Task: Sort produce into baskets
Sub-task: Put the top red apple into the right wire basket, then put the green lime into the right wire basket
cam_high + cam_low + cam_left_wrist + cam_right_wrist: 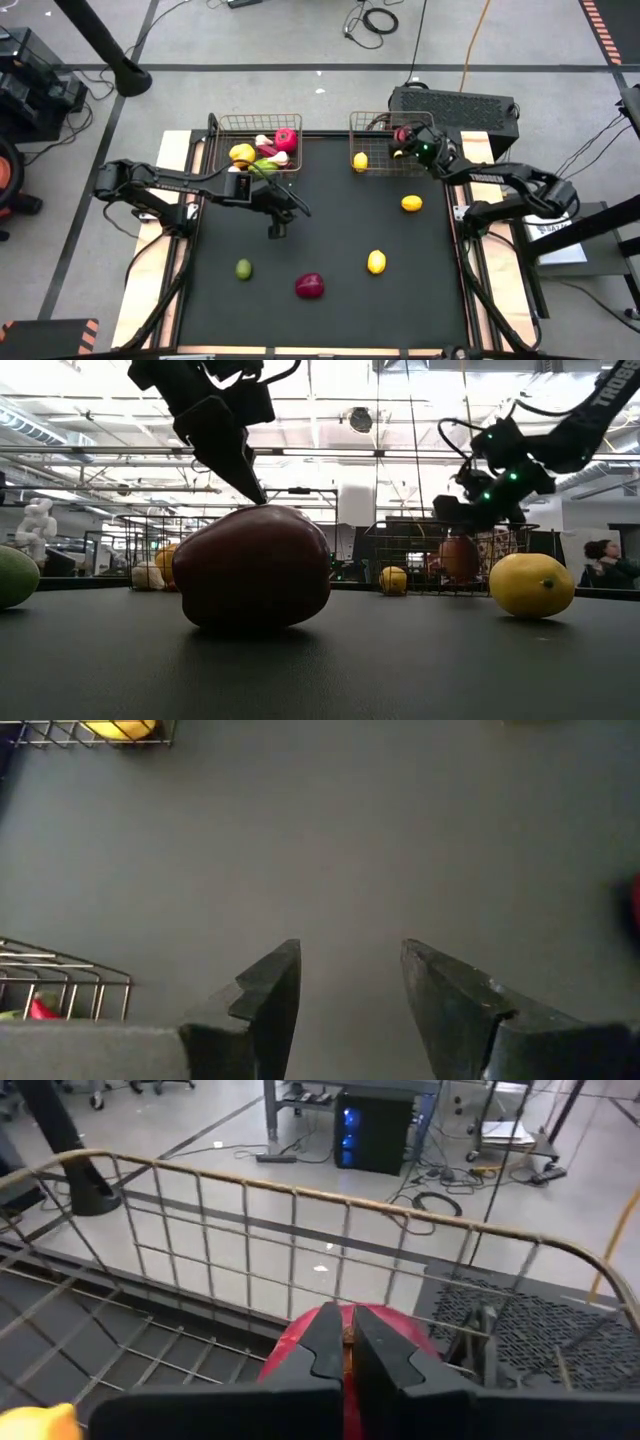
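Note:
Two bronze wire baskets stand at the mat's far edge. The left basket (pixel 222 128) holds several pieces of produce (pixel 265 150). The right basket (pixel 368 122) holds a lemon (pixel 360 160). My right gripper (pixel 403 137) reaches into the right basket from above and is shut on a red apple (pixel 290 1350). My left gripper (pixel 278 218) is open and empty over bare mat in front of the left basket; its fingers show in the left wrist view (pixel 350 970). Two lemons (pixel 411 204) (pixel 376 262), a lime (pixel 243 268) and a dark red fruit (pixel 310 286) lie loose on the mat. My right gripper pinches the red apple at its top (pixel 345 1335) between its two nearly closed fingers, which come from above, pointing down into the right basket. The apple sits below the fingers inside the mesh (pixel 460 558). Whether it rests on the basket's floor, I cannot tell.
The black mat (pixel 330 230) lies open between the loose fruits. In the low view the dark red fruit (pixel 252 567) fills the foreground, with a lemon (pixel 531 585) to its right and the lime (pixel 15 575) at its left. A black box (pixel 455 105) stands behind the right basket.

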Robot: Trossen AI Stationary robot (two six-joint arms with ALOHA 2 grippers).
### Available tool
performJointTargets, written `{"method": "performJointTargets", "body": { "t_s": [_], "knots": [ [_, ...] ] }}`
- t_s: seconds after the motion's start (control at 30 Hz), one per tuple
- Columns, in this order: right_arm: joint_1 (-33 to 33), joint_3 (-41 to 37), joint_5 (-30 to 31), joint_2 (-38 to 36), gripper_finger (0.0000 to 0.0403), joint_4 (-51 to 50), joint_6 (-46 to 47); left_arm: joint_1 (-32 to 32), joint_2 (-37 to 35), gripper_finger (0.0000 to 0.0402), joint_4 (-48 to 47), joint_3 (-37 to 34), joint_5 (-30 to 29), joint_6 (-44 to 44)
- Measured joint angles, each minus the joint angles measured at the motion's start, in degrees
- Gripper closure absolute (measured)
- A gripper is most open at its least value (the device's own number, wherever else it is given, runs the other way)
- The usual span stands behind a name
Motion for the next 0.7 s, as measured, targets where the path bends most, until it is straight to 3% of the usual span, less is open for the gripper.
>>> {"method": "performJointTargets", "body": {
  "t_s": [0.17, 0.27, 0.57, 0.7],
  "knots": [
    [-0.78, -2.43, 4.42, -0.11, 0.0399, 1.98, -0.73, 0.07, 0.0, 0.022, 1.71, -0.02, -0.02, 0.09],
    [-0.87, -2.68, 6.47, -0.1, 0.0377, 1.41, -1.9, 0.07, 0.0, 0.022, 2.19, -0.02, -0.02, 0.48],
    [-0.81, -2.77, 5.24, -0.11, 0.0277, 4.14, -1.77, 0.07, 0.0, 0.022, 2.33, -0.02, -0.02, 1.82],
    [-0.4, -2.79, 0.59, -2.96, 0.0248, 4.35, -1.93, 0.07, 0.0, 0.022, 2.34, -0.02, -0.02, 1.99]
  ]
}}
